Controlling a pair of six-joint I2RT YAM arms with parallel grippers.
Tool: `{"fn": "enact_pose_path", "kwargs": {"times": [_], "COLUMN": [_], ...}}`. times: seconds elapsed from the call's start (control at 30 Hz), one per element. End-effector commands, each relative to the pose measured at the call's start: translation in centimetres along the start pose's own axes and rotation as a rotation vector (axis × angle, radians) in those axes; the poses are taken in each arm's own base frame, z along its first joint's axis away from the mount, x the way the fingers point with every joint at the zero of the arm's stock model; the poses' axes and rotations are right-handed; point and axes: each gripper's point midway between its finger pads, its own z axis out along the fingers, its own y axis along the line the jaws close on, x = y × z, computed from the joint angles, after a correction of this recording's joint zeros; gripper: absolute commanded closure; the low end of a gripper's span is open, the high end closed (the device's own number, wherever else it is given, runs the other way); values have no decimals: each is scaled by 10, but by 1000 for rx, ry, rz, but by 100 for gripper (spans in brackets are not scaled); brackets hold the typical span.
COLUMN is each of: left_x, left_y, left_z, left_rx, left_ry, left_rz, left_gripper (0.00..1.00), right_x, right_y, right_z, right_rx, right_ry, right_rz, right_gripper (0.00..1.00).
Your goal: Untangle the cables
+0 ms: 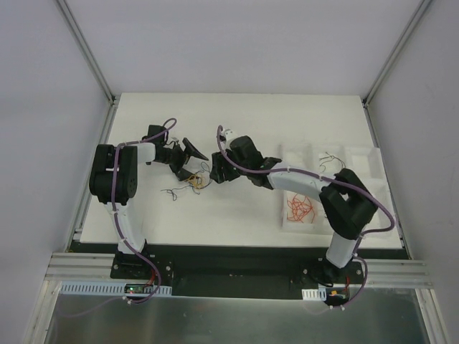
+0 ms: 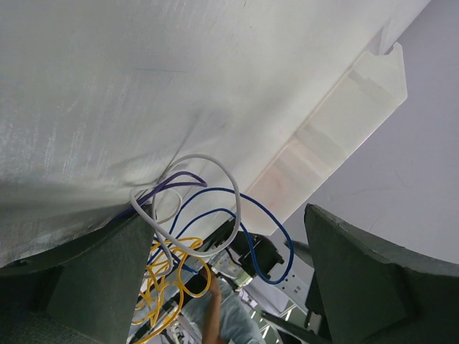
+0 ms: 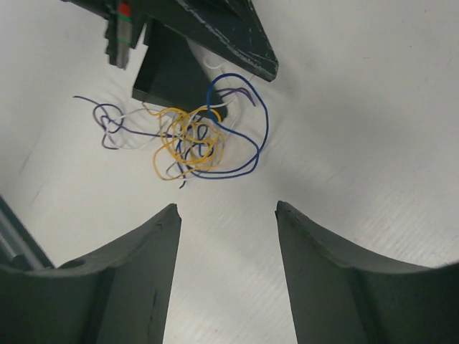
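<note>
The cables are a small tangle point(image 1: 196, 180) of thin yellow, blue, white and purple wires lying on the white table. In the right wrist view the tangle point(image 3: 195, 140) has purple and white strands trailing to the left. My left gripper point(image 1: 189, 162) is open and tilted low over the tangle. Its fingers point(image 2: 100, 279) stand wide apart in the left wrist view, with white, blue and yellow loops point(image 2: 208, 215) between them. My right gripper point(image 1: 214, 168) is open and empty just right of the tangle, its jaws point(image 3: 226, 215) short of the wires.
A white compartment tray point(image 1: 373, 161) stands at the right. It holds a bunch of orange-red wires point(image 1: 301, 208) and a few dark strands point(image 1: 331, 158). The tray also shows in the left wrist view point(image 2: 337, 122). A thin loose strand point(image 1: 172, 192) lies left of the tangle.
</note>
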Motion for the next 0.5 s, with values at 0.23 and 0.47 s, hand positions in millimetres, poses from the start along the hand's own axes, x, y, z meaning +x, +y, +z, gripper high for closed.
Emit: {"fn": "enact_pose_path", "kwargs": {"times": [0.23, 0.47], "left_x": [-2, -1], "left_y": [0, -2], "left_z": [1, 0], "left_rx": [-23, -19], "left_ry": [-25, -24], "left_rz": [42, 41], "left_gripper": [14, 15], "right_x": [-8, -10], "right_y": [-8, -29], "right_z": [68, 85], "right_rx": [92, 219], "right_ry": [-36, -30], "right_rz": [11, 12], "right_gripper": [50, 60]}}
